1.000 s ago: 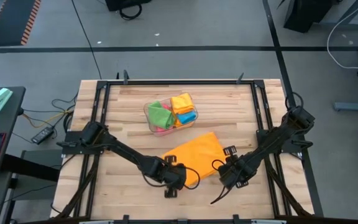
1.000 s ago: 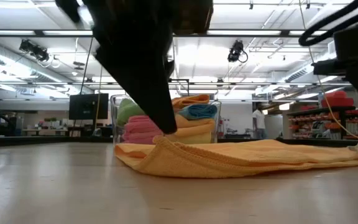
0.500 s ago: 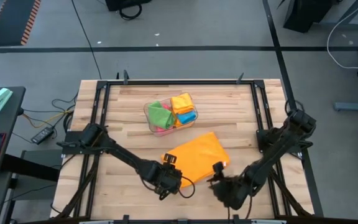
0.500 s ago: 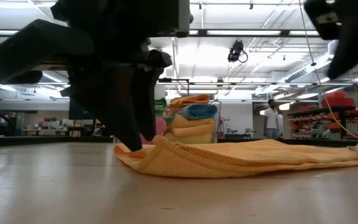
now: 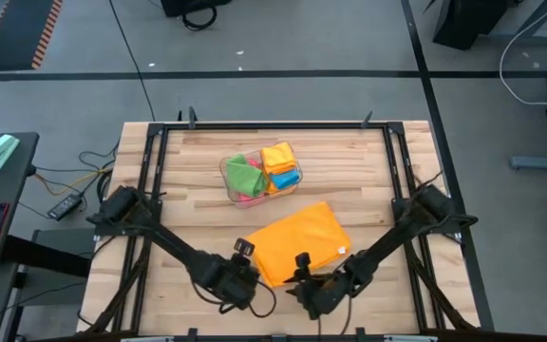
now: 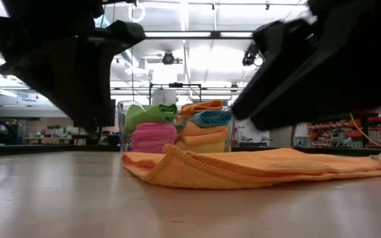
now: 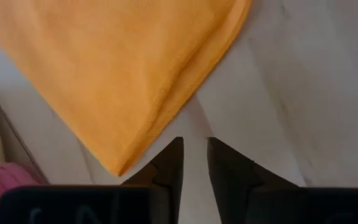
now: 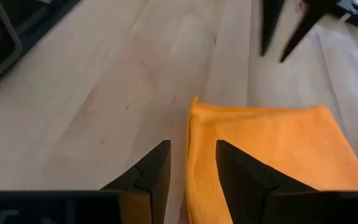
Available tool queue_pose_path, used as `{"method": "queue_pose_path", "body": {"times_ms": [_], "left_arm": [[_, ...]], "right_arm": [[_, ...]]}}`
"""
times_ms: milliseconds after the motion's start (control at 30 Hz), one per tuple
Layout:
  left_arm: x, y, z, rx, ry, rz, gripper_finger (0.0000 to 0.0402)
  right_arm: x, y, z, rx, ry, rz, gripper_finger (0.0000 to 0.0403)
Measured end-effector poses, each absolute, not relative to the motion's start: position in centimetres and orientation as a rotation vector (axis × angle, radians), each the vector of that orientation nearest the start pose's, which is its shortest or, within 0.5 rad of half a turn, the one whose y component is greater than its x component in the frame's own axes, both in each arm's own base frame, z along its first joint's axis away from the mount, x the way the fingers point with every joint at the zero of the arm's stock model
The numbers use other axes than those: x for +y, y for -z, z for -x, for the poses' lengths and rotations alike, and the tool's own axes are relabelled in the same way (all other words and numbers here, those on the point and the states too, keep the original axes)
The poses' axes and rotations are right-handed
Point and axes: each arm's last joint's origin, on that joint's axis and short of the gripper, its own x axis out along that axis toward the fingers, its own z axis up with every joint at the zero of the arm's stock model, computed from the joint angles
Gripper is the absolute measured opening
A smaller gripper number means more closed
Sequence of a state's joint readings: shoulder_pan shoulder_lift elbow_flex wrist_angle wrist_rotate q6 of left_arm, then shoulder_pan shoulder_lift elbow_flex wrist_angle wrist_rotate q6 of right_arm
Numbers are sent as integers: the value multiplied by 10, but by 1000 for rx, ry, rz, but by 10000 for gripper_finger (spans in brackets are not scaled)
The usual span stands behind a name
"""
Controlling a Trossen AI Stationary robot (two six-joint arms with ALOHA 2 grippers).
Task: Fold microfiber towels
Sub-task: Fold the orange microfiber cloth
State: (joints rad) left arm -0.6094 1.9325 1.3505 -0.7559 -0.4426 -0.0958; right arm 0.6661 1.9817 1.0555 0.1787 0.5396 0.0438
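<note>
The orange towel [image 5: 297,242] is spread flat on the desk [image 5: 198,190]. The left hand [image 7: 193,163] and right hand [image 8: 190,163] are held slightly open beside its near edge, with nothing gripped.

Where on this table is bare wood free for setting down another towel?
Free: wood left of the clear bin and right of it, toward the side rails. Crowded: the near edge, where the orange towel, left tool and right tool meet.

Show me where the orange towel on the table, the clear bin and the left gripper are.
orange towel [image 5: 297,242], high view, middle of the cloth.
clear bin [image 5: 224,174], high view, its left wall.
left gripper [image 7: 194,163], left wrist view, between the tips of its two fingers.
</note>
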Motion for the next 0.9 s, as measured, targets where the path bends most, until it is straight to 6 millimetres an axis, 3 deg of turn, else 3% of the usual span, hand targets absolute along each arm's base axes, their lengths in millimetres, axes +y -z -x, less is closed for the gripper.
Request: {"method": "queue_pose_path", "body": {"times_ms": [267,400,567,733,800,900], "left_arm": [[-184,-159,-288,1040,109,-548,58],[-175,-156,-275,1007,105,-508,58],[-173,-157,-267,977,109,-476,57],[-175,-158,-272,933,114,-458,55],[-175,-158,-274,922,105,-456,64],[-179,-159,-278,866,115,-440,91]], "right_arm": [[231,-109,-360,634,-76,415,136],[224,-103,-368,689,-92,372,136],[221,-101,-366,726,-78,328,118],[223,-99,-361,775,-84,291,52],[226,-101,-358,786,-99,304,20],[233,-111,-346,791,-76,328,9]]}}
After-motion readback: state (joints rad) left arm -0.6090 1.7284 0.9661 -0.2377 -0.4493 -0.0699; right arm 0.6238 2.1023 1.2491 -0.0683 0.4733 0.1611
